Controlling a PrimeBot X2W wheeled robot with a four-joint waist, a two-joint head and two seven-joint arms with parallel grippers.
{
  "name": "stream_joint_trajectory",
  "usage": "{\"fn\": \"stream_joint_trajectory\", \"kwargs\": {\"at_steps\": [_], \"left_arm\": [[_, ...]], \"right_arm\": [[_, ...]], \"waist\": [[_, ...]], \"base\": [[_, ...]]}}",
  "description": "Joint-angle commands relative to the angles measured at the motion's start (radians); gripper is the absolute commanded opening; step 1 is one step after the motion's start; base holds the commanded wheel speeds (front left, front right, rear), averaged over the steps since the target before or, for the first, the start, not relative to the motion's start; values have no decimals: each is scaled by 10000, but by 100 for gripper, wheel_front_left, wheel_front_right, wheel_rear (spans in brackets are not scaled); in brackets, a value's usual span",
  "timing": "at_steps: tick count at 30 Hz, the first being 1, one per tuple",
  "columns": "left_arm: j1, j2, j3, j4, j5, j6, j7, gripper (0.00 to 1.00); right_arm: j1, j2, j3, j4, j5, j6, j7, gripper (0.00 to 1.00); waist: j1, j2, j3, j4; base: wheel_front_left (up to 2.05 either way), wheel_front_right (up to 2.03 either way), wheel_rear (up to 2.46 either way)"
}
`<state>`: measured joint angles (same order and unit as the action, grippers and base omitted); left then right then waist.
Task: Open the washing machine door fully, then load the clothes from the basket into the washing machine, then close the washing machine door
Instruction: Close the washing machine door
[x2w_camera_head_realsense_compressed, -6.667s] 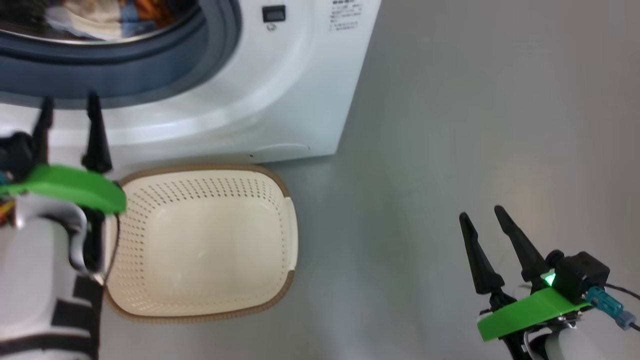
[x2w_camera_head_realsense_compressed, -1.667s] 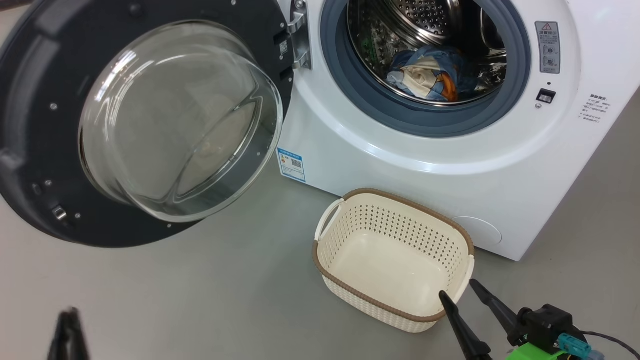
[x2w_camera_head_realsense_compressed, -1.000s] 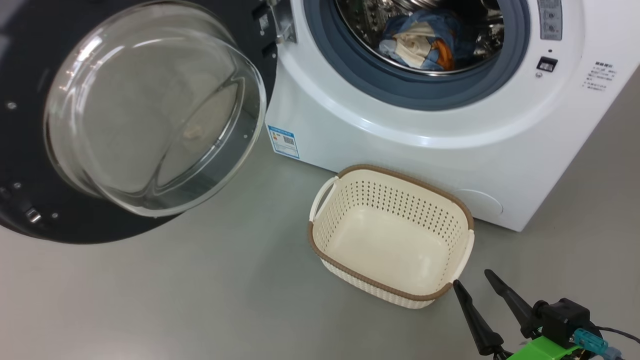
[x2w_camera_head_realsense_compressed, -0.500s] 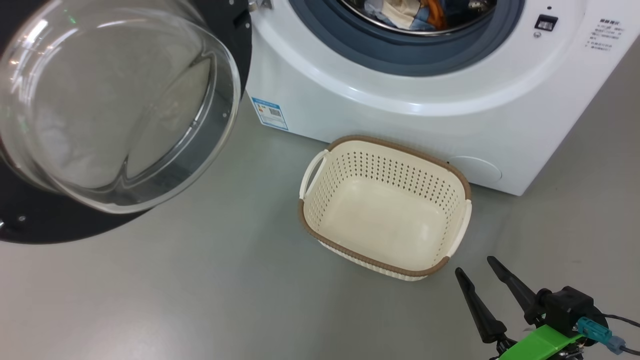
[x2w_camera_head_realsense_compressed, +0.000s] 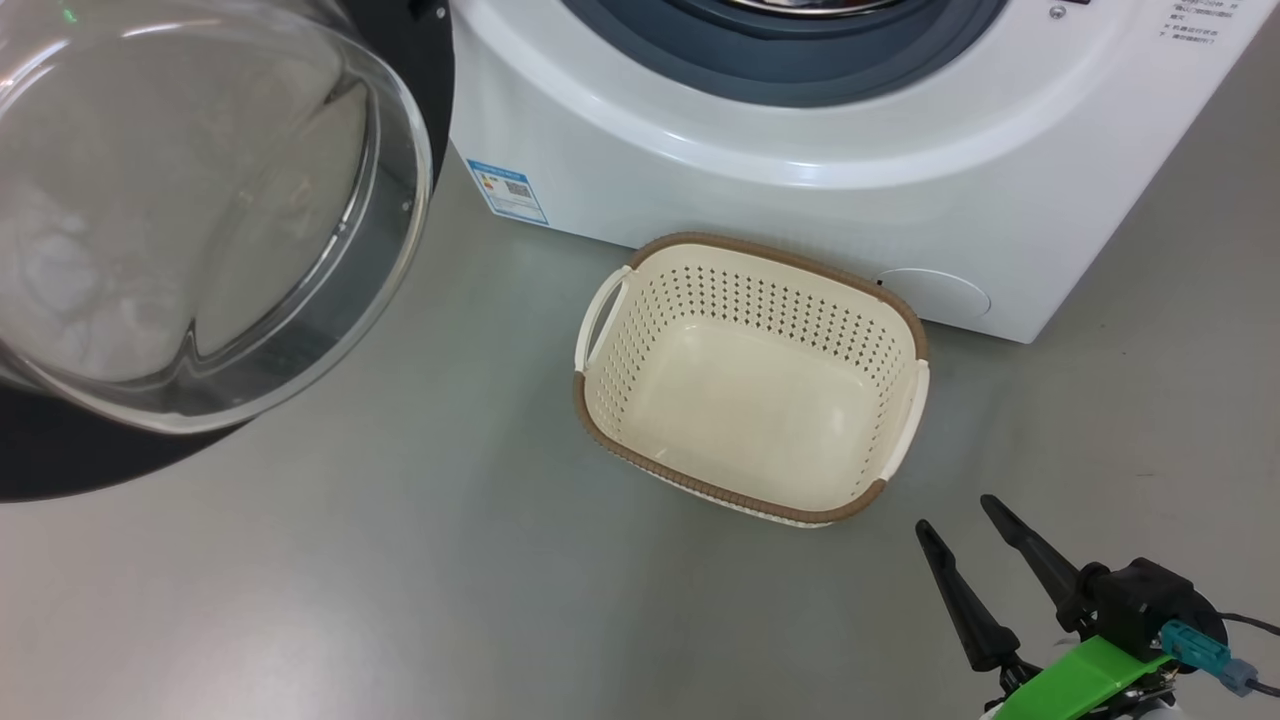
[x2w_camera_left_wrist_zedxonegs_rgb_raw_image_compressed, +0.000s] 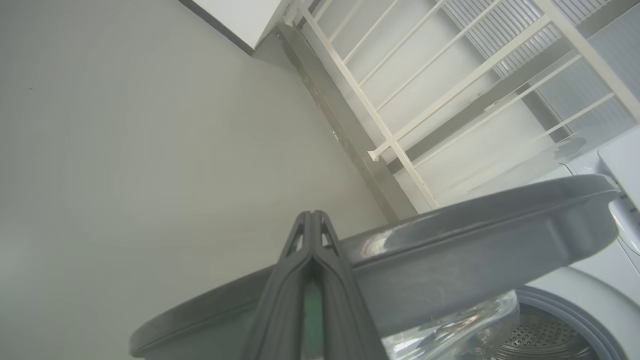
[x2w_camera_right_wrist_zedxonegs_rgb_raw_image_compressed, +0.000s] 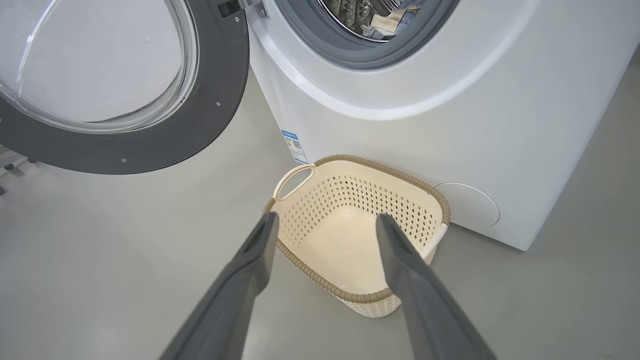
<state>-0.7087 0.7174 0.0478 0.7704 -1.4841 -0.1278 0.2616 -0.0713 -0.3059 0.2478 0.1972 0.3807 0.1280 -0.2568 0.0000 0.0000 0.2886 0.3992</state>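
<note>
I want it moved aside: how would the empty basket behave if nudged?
The basket probably weighs little: it has perforated plastic walls and nothing inside. On the smooth grey floor it would likely slide rather than tip, being low and wide. Its moulded shape suggests it is stiff, not floppy.

Right gripper (x2w_camera_head_realsense_compressed: 955, 512): tapered black, green bracket (x2w_camera_head_realsense_compressed: 1080, 680) (teal plug (x2w_camera_head_realsense_compressed: 1190, 645))

The washing machine door (x2w_camera_head_realsense_compressed: 200, 200) is cropped at left, the clothes (x2w_camera_right_wrist_zedxonegs_rgb_raw_image_compressed: 387, 22) at top. The sticker (x2w_camera_head_realsense_compressed: 507, 190) print cannot be read.
</note>
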Motion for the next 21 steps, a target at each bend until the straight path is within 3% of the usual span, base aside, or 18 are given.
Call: {"fn": "stream_joint_trajectory", "kwargs": {"at_steps": [1, 21], "left_arm": [[-324, 945, 289, -128, -89, -28, 105, 0], [189, 838, -202, -925, -781, -29, 1710, 0]], "right_arm": [[-164, -69, 202, -266, -28, 27, -49, 100], [-84, 5, 61, -237, -53, 27, -49, 100]], "waist": [[0, 0, 25, -24], [0, 0, -182, -6]], "base": [[0, 0, 0], [0, 0, 0]]}}
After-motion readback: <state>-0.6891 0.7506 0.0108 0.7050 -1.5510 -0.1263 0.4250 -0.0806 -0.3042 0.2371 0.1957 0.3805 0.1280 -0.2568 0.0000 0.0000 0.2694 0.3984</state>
